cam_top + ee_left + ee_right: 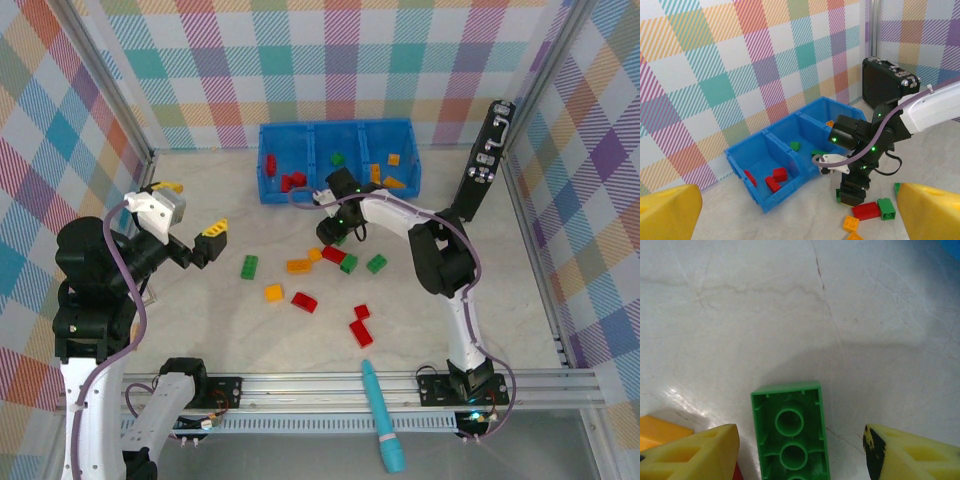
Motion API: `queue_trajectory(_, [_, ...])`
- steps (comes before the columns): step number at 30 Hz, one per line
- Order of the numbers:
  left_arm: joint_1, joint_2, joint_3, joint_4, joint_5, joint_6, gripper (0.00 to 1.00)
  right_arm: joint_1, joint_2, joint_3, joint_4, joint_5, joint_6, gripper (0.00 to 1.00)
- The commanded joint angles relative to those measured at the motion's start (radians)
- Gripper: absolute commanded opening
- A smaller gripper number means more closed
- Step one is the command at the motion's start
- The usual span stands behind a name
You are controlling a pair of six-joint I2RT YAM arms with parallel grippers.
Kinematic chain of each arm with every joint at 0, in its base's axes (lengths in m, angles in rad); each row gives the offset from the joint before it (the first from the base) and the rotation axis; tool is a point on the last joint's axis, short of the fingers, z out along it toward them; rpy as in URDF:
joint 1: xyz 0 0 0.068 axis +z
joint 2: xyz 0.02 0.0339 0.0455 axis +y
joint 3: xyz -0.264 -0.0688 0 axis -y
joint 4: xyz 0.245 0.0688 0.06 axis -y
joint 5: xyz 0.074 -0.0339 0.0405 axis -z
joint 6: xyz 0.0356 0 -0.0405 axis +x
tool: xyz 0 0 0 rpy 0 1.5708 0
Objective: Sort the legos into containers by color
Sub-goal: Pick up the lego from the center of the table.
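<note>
Pastel plaid walls [200, 60] enclose a pale marbled tabletop [250, 335].

Top external: high above and behind the arm bases, looking down and forward over the whole pale marbled table [200, 330], from far off.
Left wrist: raised, facing across the table at middling range, past the yellow left fingers [670, 212].
Right wrist: pointing straight down, very close to the table, between the yellow right fingers [700, 452].
Shared: top external and left wrist both take in the blue plastic three-compartment bin [785, 165] and the black-and-white right arm [865, 145].

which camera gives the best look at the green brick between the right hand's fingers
Right wrist: the green plastic brick lies close, hollow side up, between the right hand's fingers. In the top and left wrist views that hand largely covers it.
</note>
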Motion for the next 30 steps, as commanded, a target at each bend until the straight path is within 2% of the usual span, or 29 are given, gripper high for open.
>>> queue_trajectory(1, [0.016, 0.007, 0.003, 0.018, 0.019, -0.007, 1.00, 0.006, 0.028, 0.036, -0.029, 0.023, 0.014, 0.64])
queue_trajectory(18, [0.016, 0.017, 0.005, 0.015, 0.010, -0.002, 1.00, -0.005, 0.088, 0.116, -0.083, 0.078, 0.016, 0.39])
queue_trajectory(25, [0.018, 0.022, 0.004, 0.015, 0.013, -0.002, 1.00, -0.043, 0.009, 0.208, -0.100, 0.072, 0.012, 0.37])
queue_trajectory(30, [0.018, 0.025, 0.003, 0.017, 0.015, -0.003, 1.00, -0.072, 0.019, 0.321, -0.008, 0.103, -0.025, 0.37])
